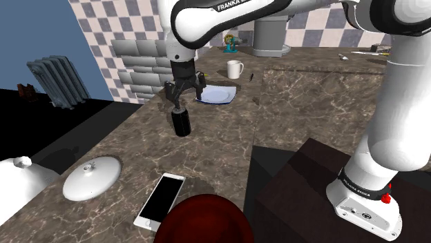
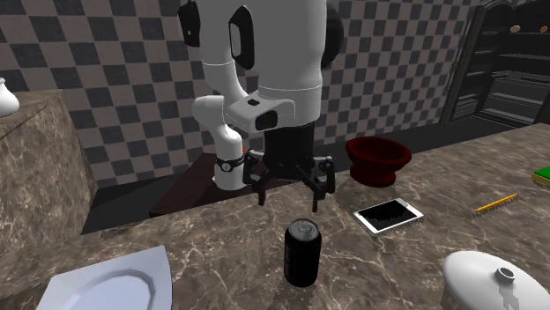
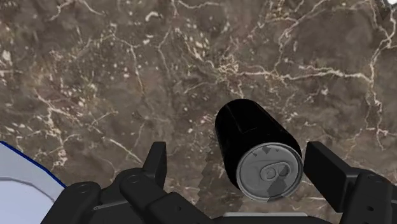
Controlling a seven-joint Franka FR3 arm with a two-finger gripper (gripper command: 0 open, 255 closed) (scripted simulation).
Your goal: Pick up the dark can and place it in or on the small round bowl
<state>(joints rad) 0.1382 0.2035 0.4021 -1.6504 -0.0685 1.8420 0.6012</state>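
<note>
The countertop (image 3: 127, 76) is polished brown stone with white veining, the can (image 3: 251, 137) has a glossy black body and a dull grey metal lid, the round bowl (image 2: 377, 158) is glossy dark red, and the phone (image 2: 388, 215) has a glossy black screen.

The shoulder view's bottom edge cuts off the dark red bowl (image 1: 200, 215).

The only readable lettering is the white word "FRANKA", followed by letters cut off at the picture's edge, on the black band (image 1: 238, 5) of the white robot arm (image 1: 200, 22) in the shoulder view, while tiny white print on the dark ring (image 1: 359, 188) at its base is illegible.
</note>
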